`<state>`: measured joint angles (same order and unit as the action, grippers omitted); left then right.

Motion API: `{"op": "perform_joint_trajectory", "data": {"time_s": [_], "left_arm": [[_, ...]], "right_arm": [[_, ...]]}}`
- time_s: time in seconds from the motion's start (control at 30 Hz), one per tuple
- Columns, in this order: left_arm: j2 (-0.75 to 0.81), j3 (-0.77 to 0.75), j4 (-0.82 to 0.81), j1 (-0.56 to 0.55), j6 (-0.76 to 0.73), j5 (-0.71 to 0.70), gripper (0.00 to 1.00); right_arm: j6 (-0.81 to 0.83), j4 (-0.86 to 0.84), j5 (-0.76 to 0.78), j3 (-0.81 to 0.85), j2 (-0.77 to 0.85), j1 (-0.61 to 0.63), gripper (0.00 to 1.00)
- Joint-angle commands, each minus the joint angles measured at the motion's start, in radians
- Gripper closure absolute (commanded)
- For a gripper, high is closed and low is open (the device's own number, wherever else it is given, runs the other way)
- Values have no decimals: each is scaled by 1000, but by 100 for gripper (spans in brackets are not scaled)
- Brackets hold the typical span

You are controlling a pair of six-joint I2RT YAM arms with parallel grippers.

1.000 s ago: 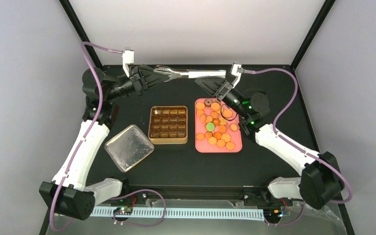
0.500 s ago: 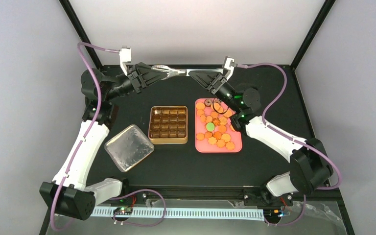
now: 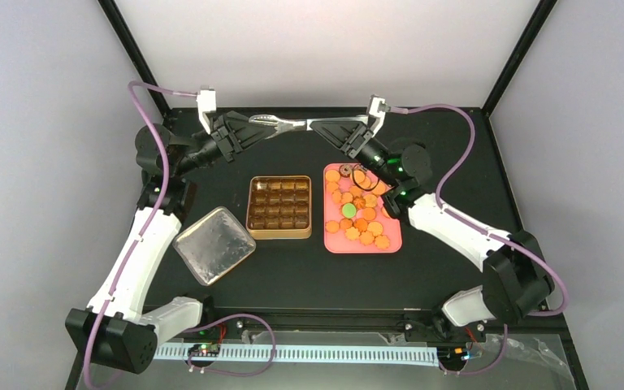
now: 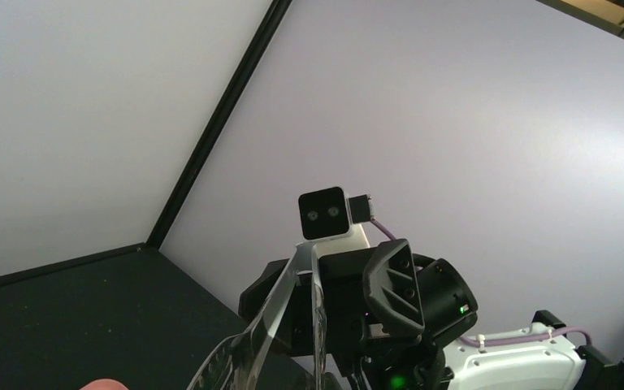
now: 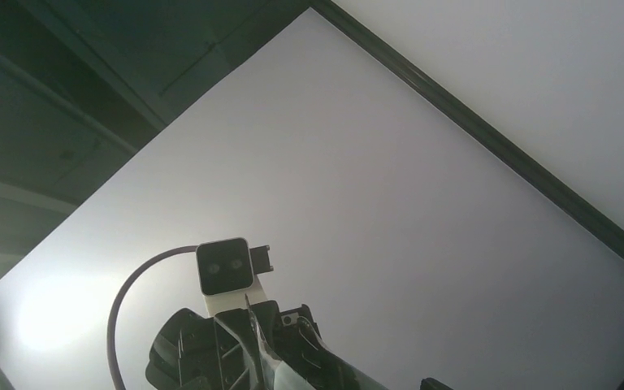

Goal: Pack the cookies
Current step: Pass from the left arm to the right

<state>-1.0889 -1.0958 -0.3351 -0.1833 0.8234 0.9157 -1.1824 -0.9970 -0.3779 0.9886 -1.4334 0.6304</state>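
While left tool (image 3: 255,123) clenches tongs (image 3: 296,123), right tool (image 3: 327,127) perhaps encloses them; grip unclear.

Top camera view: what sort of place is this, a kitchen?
Probably a robot test booth rather than a kitchen: a left arm and right arm are bolted to a black table, plain pale walls close it in, and cookies sit staged on a pink tray.

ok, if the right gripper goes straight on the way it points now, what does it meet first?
The metal tongs, held out by the left gripper. Their handle end lies right at the fingers of the right gripper. Whether they touch is unclear from above.
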Motion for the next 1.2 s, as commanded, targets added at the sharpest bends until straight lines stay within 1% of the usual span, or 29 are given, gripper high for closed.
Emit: {"op": "perform_joint_trajectory", "data": {"time_s": [0.0, 0.03, 0.07, 0.1, 0.13, 0.2, 0.27, 0.47, 0.57, 0.67, 0.87, 1.0, 1.17], "left_arm": [[21, 26, 34, 0, -49, 44, 98], [24, 28, 39, 2, -53, 46, 99], [26, 31, 40, 5, -54, 48, 98], [28, 33, 39, 8, -52, 46, 98], [30, 32, 36, 12, -45, 43, 99], [30, 29, 12, 20, -22, 40, 99], [28, 24, -11, 25, 6, 39, 99], [27, 5, -20, 26, 69, 24, 99], [30, -9, -20, 26, 88, 14, 99], [27, -27, -19, 27, 102, 0, 98], [11, -53, -15, 27, 123, -26, 99], [10, -52, -9, 23, 141, -36, 99], [12, -51, 4, 23, 154, -44, 99]], "right_arm": [[46, -14, 10, 28, 54, -7, 58], [58, -1, 8, 26, 67, -12, 58], [69, 18, 10, 24, 79, -19, 56], [75, 32, 14, 18, 91, -24, 40], [78, 34, 20, 9, 101, -29, 33], [70, 16, 29, -19, 116, -39, 23], [58, -7, 46, -53, 130, -48, 16], [17, -50, 97, -127, 148, -54, 5], [-38, -123, 143, -184, 146, -54, 2], [-94, -187, 138, -204, 118, -50, 1], [-102, -212, 177, -236, 119, -32, 1], [-110, -219, 179, -204, 86, -23, 6], [-122, -244, 162, -112, 3, 7, 16]]}}
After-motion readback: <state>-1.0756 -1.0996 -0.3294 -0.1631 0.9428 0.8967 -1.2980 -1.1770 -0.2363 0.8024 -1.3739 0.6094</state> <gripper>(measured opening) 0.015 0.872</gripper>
